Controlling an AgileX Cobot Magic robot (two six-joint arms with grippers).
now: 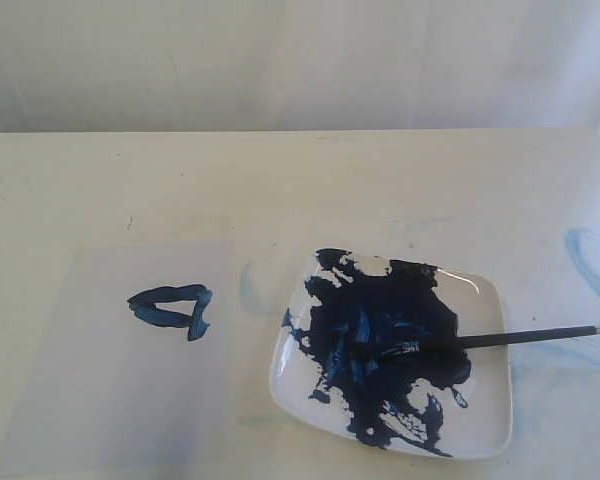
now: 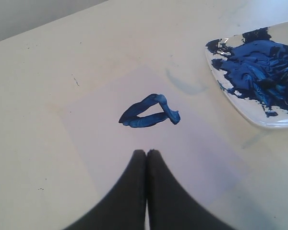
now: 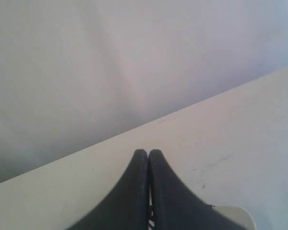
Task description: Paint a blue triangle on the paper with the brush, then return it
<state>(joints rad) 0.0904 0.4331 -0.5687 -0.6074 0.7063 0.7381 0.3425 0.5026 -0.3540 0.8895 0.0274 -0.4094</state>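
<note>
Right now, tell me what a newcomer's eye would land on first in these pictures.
The plate at the exterior view's lower right, smeared with dark blue paint, grabs the eye first, with the brush lying across it, bristles in the paint and handle sticking off its right edge. Next comes the small blue triangle on the paper to the plate's left.
</note>
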